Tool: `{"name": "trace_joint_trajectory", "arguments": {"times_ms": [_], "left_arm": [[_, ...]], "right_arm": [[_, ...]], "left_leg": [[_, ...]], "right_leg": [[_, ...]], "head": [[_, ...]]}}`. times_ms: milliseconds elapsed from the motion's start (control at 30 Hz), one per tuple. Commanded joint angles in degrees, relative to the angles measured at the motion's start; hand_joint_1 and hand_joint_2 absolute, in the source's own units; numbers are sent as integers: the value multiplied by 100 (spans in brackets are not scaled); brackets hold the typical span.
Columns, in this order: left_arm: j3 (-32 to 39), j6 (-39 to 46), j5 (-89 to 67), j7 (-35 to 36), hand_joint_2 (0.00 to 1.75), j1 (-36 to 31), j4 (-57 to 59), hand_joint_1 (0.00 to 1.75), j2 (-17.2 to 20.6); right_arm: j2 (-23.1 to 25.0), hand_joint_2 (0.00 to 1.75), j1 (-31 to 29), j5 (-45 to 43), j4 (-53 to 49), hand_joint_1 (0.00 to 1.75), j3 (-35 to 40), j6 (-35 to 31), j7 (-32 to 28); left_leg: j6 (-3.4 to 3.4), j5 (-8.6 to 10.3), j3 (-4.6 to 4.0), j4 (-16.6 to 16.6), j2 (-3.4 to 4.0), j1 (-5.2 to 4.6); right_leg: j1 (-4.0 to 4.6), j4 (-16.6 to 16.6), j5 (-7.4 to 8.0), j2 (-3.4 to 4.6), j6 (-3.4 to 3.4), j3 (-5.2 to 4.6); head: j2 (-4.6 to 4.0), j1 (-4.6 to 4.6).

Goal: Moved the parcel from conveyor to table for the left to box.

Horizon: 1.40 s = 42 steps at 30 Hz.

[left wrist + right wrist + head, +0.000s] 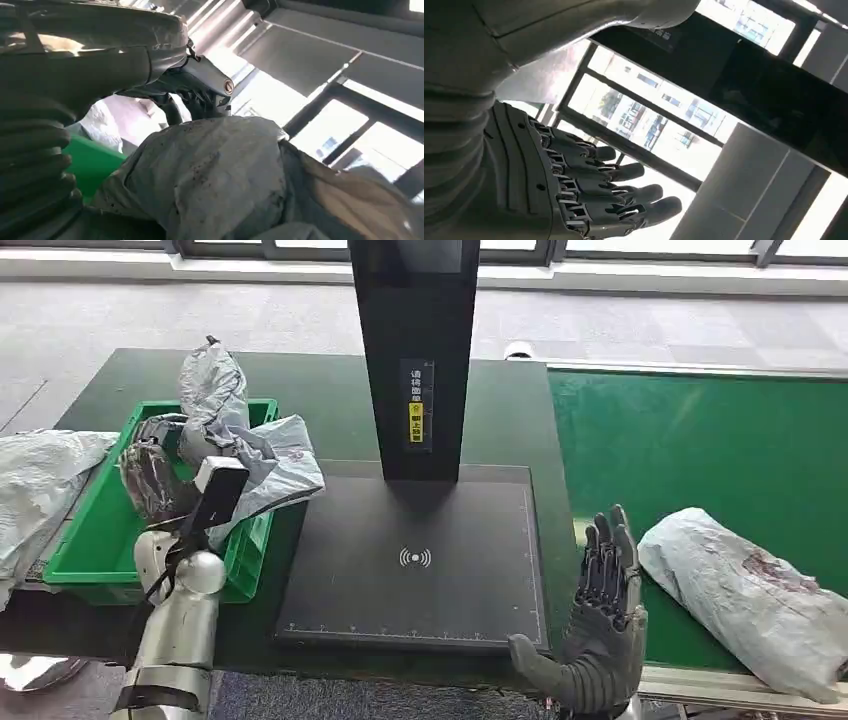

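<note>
The grey parcel (pixel 745 595) lies on the green conveyor (pixel 700 440) just to the outer side of the right robot hand (pixel 600 630), long axis slanting away. That hand is empty, fingers extended. The left robot hand (pixel 160 475) grips another bagged parcel (pixel 240 440) over the green bin (pixel 100 530).

Silver arms (pixel 180 625), grey ribbed wrist covers, dark-fingered right hand (pixel 598 625).

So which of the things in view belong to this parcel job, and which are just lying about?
Job:
grey plastic parcel on the green conveyor belt
open right hand beside it
black scanning pad on the table
left hand on a grey bagged parcel
green plastic crate

Lying about:
grey bag at the table's left edge
</note>
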Motion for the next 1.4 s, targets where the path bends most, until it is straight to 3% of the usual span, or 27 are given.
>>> {"name": "trace_joint_trajectory", "arguments": {"times_ms": [33,467,500,533,633,867,1300,1400], "left_arm": [[1150,150,-404,300,175,-554,773,175,410],[1157,135,-418,312,175,-597,843,175,423],[643,-854,-1858,1281,175,-429,1005,0,522],[418,-698,-2294,1253,0,-298,1027,0,299],[198,-514,-2393,1270,0,-231,1053,0,52],[105,-643,-2353,1371,0,-207,925,0,169],[105,-643,-2353,1371,0,-207,925,0,169],[-146,-784,-2256,1274,0,-46,636,0,7]], "right_arm": [[-256,175,-371,-8,508,0,207,180,15],[-232,175,-368,26,515,0,213,169,15],[-183,175,-346,108,545,0,116,272,15],[-150,175,-336,145,529,0,60,285,15],[-134,175,-308,174,499,0,31,286,15],[-117,175,-297,193,483,0,17,309,15],[-117,175,-297,193,483,0,17,309,15],[-58,175,-229,299,452,0,-36,237,15]], "left_leg": [[-1,2,17,-14,19,5],[0,0,6,-3,2,6],[1,3,10,-10,-3,6],[0,2,7,-6,-3,5],[3,7,17,-16,-30,-2],[1,-2,10,-6,3,3],[3,0,12,-9,0,5],[2,0,11,-9,-6,3]], "right_leg": [[7,-16,8,17,-5,11],[6,-9,1,2,-4,5],[7,-17,3,-3,-5,11],[6,-11,1,-4,-5,7],[-1,-21,-3,-29,-2,20],[4,-14,3,6,-3,8],[7,-19,4,-3,-4,10],[4,-17,2,-8,-4,11]], "head": [[0,2],[-2,0],[-2,0],[0,0],[0,0],[0,0],[0,0],[0,0]]}}
